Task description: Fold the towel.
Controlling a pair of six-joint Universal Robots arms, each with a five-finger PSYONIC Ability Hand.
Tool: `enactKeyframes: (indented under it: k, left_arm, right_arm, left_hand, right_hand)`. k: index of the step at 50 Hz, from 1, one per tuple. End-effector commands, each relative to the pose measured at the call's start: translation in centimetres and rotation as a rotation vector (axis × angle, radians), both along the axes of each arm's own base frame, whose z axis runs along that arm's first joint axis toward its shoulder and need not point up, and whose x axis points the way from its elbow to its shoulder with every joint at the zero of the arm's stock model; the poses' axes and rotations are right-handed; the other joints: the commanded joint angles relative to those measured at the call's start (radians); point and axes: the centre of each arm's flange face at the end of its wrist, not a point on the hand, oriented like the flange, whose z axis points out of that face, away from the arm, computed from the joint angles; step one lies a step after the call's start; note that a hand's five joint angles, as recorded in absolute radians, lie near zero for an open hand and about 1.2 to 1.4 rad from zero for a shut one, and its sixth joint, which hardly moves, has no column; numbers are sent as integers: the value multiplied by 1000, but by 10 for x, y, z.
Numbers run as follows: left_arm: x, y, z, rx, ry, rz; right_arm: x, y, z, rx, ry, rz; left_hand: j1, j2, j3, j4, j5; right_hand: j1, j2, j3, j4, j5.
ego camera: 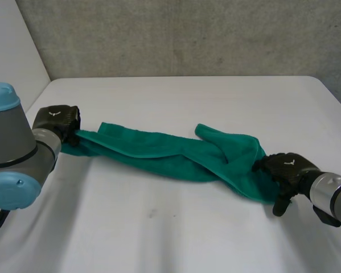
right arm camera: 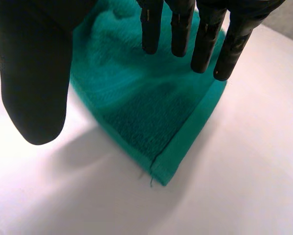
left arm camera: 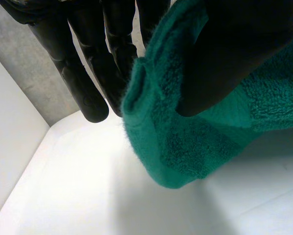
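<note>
A green towel (ego camera: 170, 153) lies bunched in a long band across the white table (ego camera: 176, 233), running between my two hands. My left hand (ego camera: 56, 120) is at the towel's left end. In the left wrist view its thumb (left arm camera: 234, 49) presses the towel (left arm camera: 185, 147) against the fingers (left arm camera: 87, 88), and that end hangs just above the table. My right hand (ego camera: 287, 168) is at the right end. Its fingers (right arm camera: 205, 44) are straight and its thumb (right arm camera: 33, 73) stands apart, over a towel corner (right arm camera: 161, 166) that lies flat on the table.
A grey wall (ego camera: 187, 34) rises behind the table's far edge, and a white panel (ego camera: 11, 51) stands at the left. The table's right edge (ego camera: 335, 99) shows only near the far corner. Bare tabletop lies in front of and behind the towel.
</note>
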Motion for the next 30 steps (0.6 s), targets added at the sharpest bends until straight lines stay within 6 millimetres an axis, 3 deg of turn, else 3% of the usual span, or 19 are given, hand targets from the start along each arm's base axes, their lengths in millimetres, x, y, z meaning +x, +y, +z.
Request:
enactKeyframes:
  k: [1,13,20,23,30]
  left_arm:
    - [-1,0,-4,10,-3,-3]
    - [-1,0,-4,10,-3,-3]
    - [-1,0,-4,11,-3,-3]
    - [-1,0,-4,11,-2,-2]
    - [0,0,-3,10,-3,-1]
  right_arm:
    - [2,-8,-15,-9,-12,-6]
    - [5,-24,-39,9,-43,-29]
    - [3,-32,-39,-12,-34,-47]
    - [3,-37,-37,-46,-36,-54]
    - [4,-49,-28,-106,-47,-83]
  left_hand:
    - [254,199,202,202,264]
    - [254,199,202,202,264]
    - [254,199,202,202,264]
    - [254,199,202,202,264]
    - [254,199,202,202,264]
  right_hand:
    - [179,138,131,126,131]
    - [367,326,319,314,319]
    - [476,434,428,423,428]
    - [672,631,624,619,624]
    - [708,666,660,655,660]
